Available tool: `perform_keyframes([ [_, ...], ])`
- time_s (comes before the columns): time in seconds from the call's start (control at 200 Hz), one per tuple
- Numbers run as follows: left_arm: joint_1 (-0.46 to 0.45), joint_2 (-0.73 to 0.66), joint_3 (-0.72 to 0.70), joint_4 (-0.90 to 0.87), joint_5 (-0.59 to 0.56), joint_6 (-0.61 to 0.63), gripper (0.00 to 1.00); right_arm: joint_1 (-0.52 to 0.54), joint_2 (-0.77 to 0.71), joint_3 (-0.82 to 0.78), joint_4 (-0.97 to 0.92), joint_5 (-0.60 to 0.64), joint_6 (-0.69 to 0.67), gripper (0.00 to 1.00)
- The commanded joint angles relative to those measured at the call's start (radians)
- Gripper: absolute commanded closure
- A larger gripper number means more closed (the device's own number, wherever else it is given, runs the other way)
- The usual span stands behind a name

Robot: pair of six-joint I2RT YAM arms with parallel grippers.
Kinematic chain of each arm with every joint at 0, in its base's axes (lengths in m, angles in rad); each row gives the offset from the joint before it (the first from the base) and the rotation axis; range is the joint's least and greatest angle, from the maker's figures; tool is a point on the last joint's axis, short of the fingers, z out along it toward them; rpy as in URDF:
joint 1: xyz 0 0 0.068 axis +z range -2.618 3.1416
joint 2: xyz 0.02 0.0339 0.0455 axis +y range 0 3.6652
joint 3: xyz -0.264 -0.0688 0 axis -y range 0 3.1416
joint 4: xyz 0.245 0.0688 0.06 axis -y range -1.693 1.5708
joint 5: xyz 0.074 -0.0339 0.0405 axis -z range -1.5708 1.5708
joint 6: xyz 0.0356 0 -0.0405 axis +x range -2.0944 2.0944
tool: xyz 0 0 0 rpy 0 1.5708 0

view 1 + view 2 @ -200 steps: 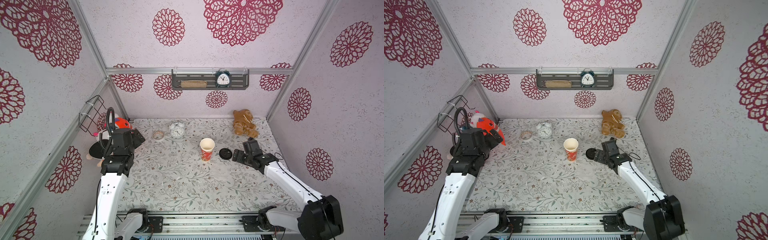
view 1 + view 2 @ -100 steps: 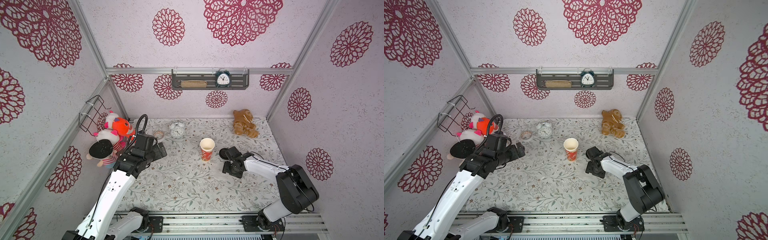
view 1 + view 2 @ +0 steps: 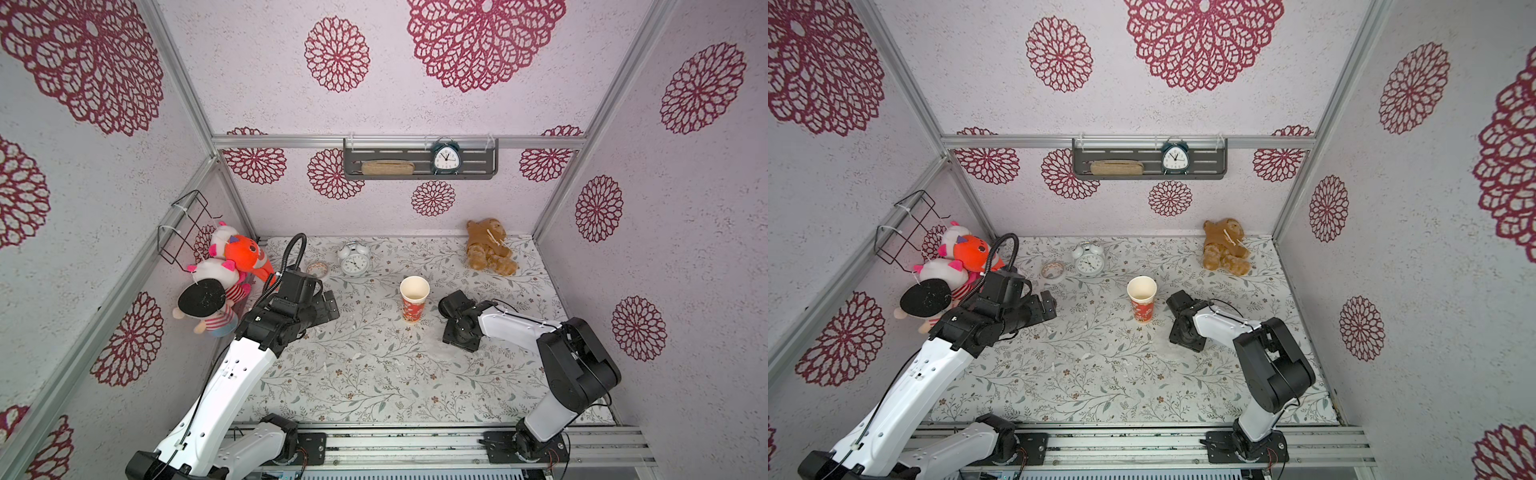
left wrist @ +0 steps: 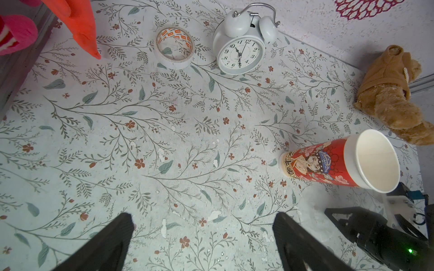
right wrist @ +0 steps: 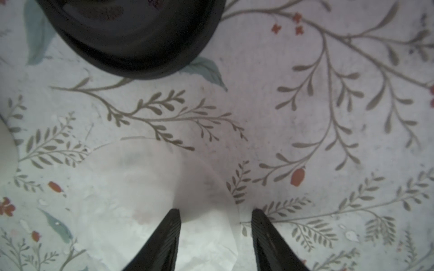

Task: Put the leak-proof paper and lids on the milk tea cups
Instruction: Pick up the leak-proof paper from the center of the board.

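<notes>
Floral desk [image 3: 374,374], walled on three sides. Left arm reaches in from the plush pile [image 3: 232,266] side; left pincer [image 4: 203,215] hovers above the desk, fingers spread wide with only bare desk between them. Right arm is bent low, with right pincer [image 5: 215,211] pointing down at the desk just beside the cup. Its fingers are partly spread, not pressed together. Brown teddy [image 3: 486,249] sits in the far corner. Milk tea cup [image 3: 413,305] stands upright mid-desk, mouth uncovered. White alarm clock [image 3: 353,262] is near the back wall, tape roll [image 3: 318,269] beside it. Black lid [image 5: 131,35] lies on the desk near the paper. Leak-proof paper [image 5: 152,187] lies on the desk, one rumpled edge between the right pincer's fingers.
</notes>
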Motion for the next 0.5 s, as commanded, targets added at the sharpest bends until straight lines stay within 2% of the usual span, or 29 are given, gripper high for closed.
perform_keyframes([
  [0.0,-0.009,0.010,0.006,0.020,-0.005,0.009,0.03,0.007,0.066,-0.020,-0.008,-0.029,0.030,0.50],
  [0.495,-0.012,-0.030,-0.022,0.013,-0.005,0.007,0.03,0.039,0.161,-0.013,-0.160,-0.032,-0.018,0.64],
])
